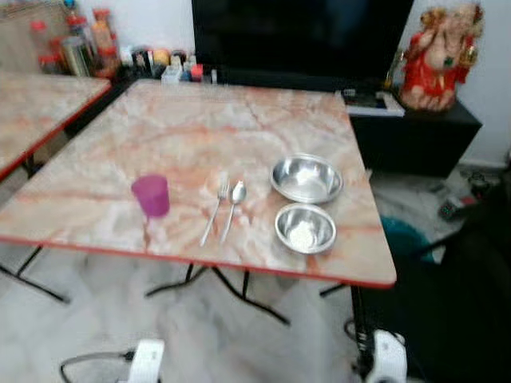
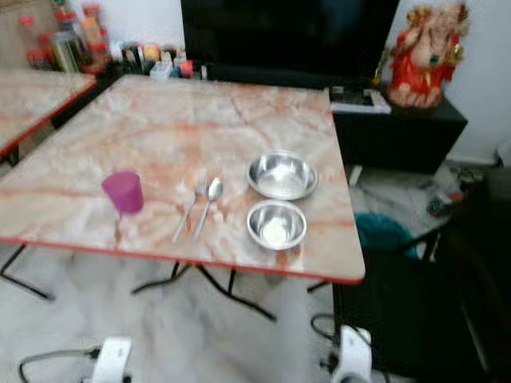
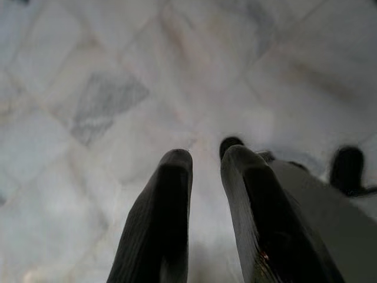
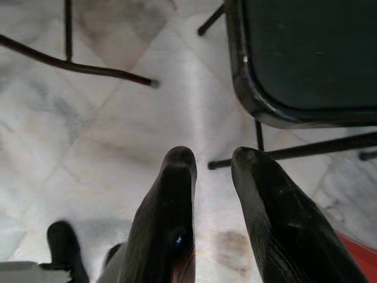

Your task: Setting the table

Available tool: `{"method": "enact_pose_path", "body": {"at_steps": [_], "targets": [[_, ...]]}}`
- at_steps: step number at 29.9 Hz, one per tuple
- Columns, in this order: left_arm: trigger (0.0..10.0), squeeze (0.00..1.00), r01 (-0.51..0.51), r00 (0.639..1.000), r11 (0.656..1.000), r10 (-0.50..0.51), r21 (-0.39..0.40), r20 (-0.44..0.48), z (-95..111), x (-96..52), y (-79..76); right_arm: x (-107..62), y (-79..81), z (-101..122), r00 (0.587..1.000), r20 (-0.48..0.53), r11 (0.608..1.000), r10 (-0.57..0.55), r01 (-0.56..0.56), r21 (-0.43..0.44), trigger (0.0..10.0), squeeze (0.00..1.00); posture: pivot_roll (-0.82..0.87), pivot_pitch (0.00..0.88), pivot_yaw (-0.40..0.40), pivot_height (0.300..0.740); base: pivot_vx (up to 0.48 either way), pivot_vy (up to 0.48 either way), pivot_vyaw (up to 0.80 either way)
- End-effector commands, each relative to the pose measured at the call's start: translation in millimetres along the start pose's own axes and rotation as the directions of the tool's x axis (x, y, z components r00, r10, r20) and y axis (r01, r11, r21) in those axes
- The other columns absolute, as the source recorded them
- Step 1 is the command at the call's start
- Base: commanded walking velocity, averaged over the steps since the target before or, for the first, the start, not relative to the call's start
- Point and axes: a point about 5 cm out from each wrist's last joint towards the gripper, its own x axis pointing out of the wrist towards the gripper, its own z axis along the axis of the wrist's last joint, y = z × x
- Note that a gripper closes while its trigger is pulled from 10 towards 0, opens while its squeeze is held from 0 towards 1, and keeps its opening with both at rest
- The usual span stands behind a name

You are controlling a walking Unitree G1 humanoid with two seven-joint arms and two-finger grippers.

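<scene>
I saw both grippers hanging slightly parted, empty, below frame | pink plastic cup [image 1: 151, 195] lower-left on marble surface [image 1: 200, 136] | left gripper [image 3: 203, 162] nearer.

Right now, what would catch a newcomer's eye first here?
Probably the pink cup on the marble-patterned table, with a fork and spoon side by side to its right. Further right sit two steel bowls, one behind the other. A red figurine stands beyond.
</scene>
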Motion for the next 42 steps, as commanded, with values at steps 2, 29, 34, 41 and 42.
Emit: {"method": "enact_pose_path", "body": {"at_steps": [2,29,34,41,42], "targets": [[10.0,0.00,0.024,1.000,1.000,-0.024,0.006,-0.004,1.2,0.1,-10.4,-0.9,-12.0,2.4,1.000,0.003,1.000,-0.029,0.029,0.004,10.0,0.00,0.00,0.000,-0.051,0.728,0.000,-0.399,0.00],[10.0,0.00,-0.048,0.995,0.997,0.053,-0.054,0.085,15.1,0.8,1.2,-1.7,-31.5,17.8,0.999,0.030,0.996,-0.029,0.031,-0.080,10.0,0.00,0.05,0.000,-0.110,0.728,0.000,-0.137,0.00],[10.0,0.00,-0.048,0.991,0.997,0.055,-0.064,0.119,20.6,0.9,4.2,0.0,-21.9,17.9,0.999,0.032,0.998,-0.020,0.022,-0.056,10.0,0.00,0.04,0.000,-0.079,0.728,0.000,0.000,0.00],[10.0,0.00,-0.099,0.965,0.991,0.118,-0.091,0.233,43.5,0.2,18.5,1.2,-11.0,15.5,0.999,0.038,1.000,-0.008,0.008,-0.011,10.0,0.00,0.04,0.000,-0.058,0.728,0.000,0.000,0.00],[10.0,0.00,-0.145,0.927,0.981,0.180,-0.128,0.329,60.8,-2.8,31.2,1.4,-6.5,13.1,0.999,0.032,1.000,0.003,-0.002,-0.012,10.0,0.00,0.05,0.000,-0.061,0.728,0.000,0.000,0.00]]}}
